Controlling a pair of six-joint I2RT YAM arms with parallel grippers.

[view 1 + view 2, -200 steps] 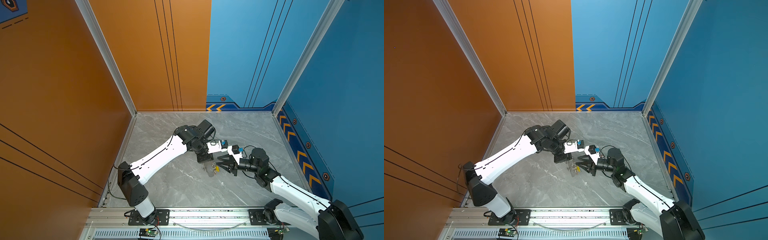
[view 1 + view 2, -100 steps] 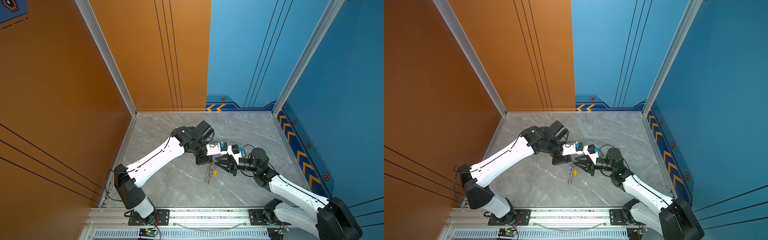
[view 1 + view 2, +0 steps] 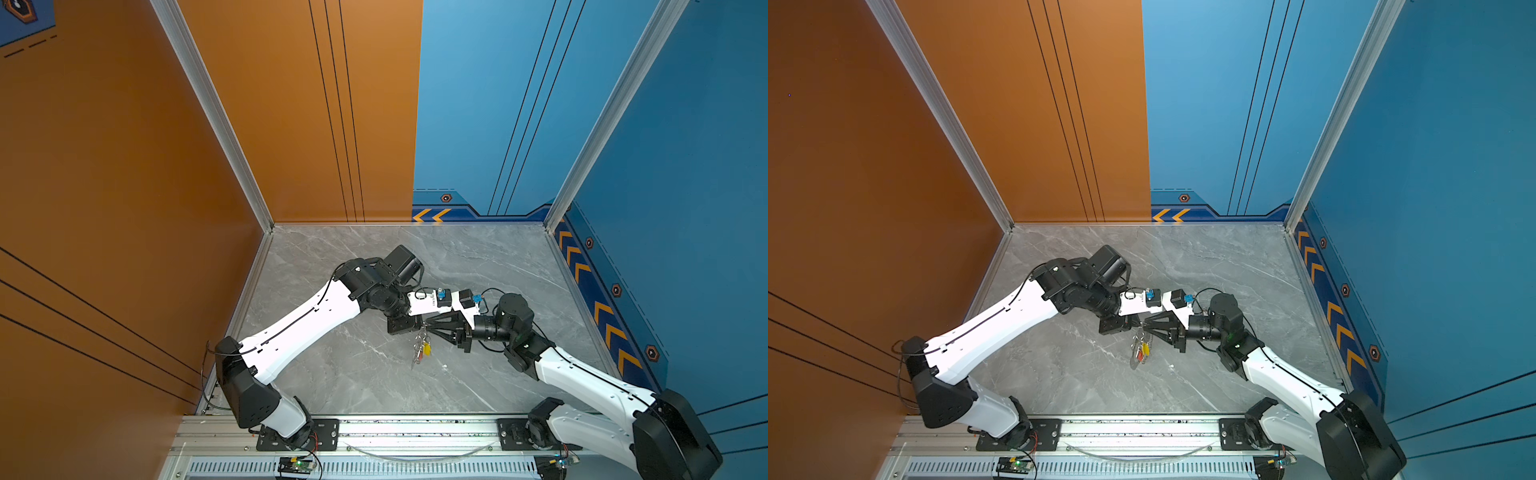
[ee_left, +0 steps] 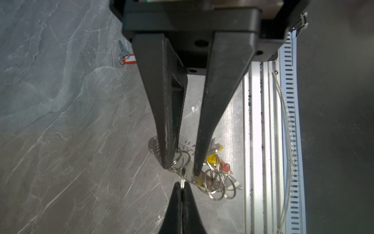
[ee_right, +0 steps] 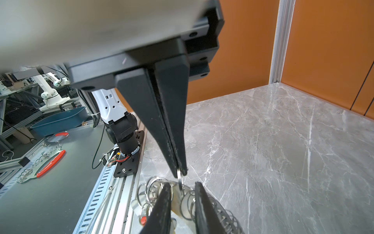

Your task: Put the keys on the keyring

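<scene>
The left gripper (image 4: pixel 182 187) pinches a thin silver metal ring (image 4: pixel 183 176) joined to a bunch of silver rings (image 4: pixel 217 182) and silvery keys with yellow and red tags (image 4: pixel 211 160). The right gripper (image 4: pixel 182 171) reaches into the bunch, jaws apart. Another silver key with a red tag (image 4: pixel 126 57) lies well apart on the grey marble table (image 4: pixel 70 141).
</scene>
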